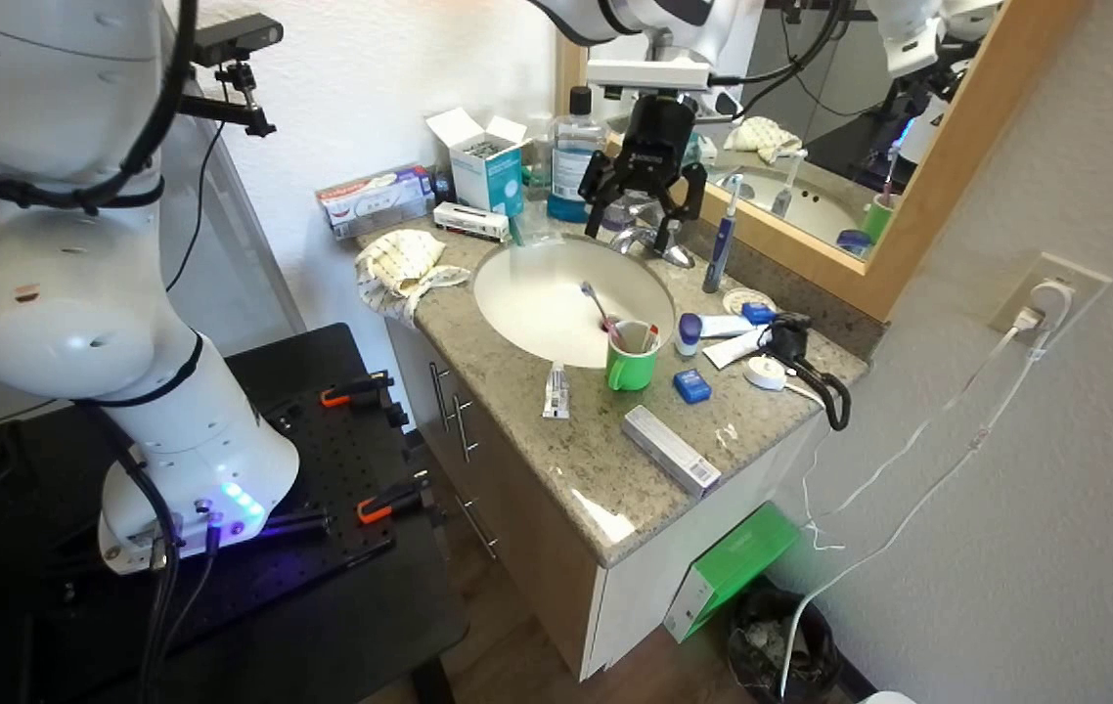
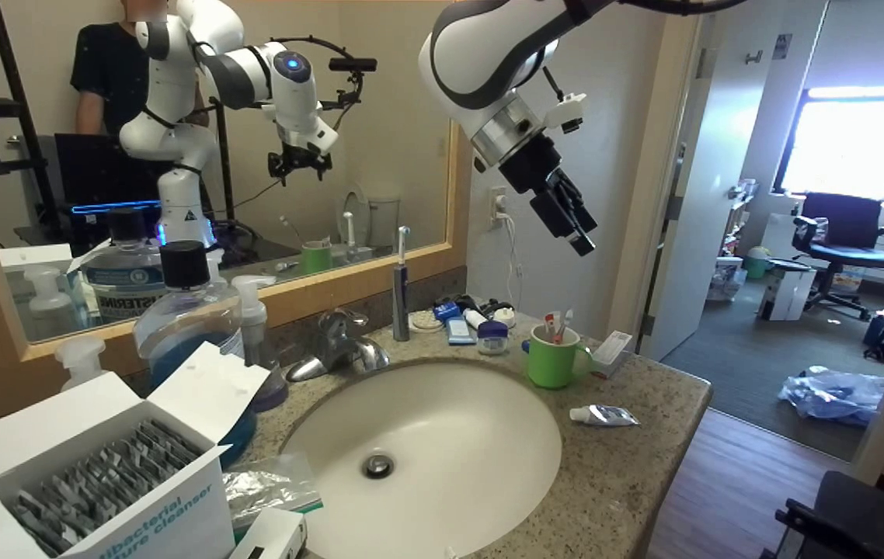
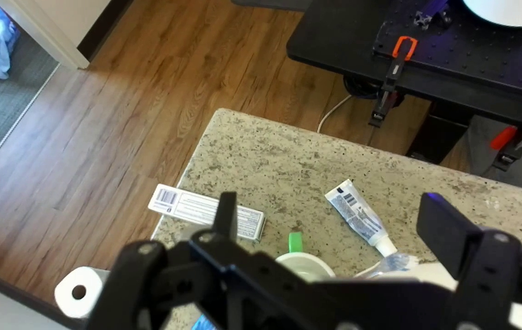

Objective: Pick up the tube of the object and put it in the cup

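Showing tube [image 3: 362, 217] barcode [image 3: 349, 199] best: wrist cam

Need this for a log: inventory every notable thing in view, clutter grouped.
Cup: 1, green, on counter
Lone tube: 1, whitish, near cup
Toothbrush: at least 1, purplish, in cup
Sink: 1, cream, in counter
Faucet: 1, silver, by sink
Mirror: 1, tan frame, above counter
Electric toothbrush: 1, blue, by mirror
Long carton: 1, white, counter edge
Open box: 1, white and teal, on counter
Mouthwash: 1, blue, near open box
Cloth: 1, cream, counter edge
Other toiletries: several, mixed, near sink
Green box: 1, green, beside cabinet
Arm: 1, white, on black table
Fingers: 2, black, apart above counter
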Controlling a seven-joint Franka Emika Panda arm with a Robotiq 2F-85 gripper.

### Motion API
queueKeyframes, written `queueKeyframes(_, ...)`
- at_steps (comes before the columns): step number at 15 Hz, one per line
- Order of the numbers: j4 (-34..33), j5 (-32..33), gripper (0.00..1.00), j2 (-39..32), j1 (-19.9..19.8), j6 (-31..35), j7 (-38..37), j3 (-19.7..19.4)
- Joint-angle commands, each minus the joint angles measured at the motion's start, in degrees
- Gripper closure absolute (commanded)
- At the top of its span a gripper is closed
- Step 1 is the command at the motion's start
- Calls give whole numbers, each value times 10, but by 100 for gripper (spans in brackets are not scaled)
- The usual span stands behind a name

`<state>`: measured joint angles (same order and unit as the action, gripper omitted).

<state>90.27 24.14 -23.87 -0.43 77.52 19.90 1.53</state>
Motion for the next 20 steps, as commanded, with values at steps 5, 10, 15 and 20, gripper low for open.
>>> queueKeyframes(5, 252, -18, 0, 176, 1, 144, -28, 9)
queueKeyframes(10, 372, -20, 0, 253, 1, 248, -39, 2)
queueKeyframes(15, 400, -12, 0, 255, 5, 300, -37, -5)
queueKeyframes(20, 407, -11, 0, 257, 5, 306, -38, -6)
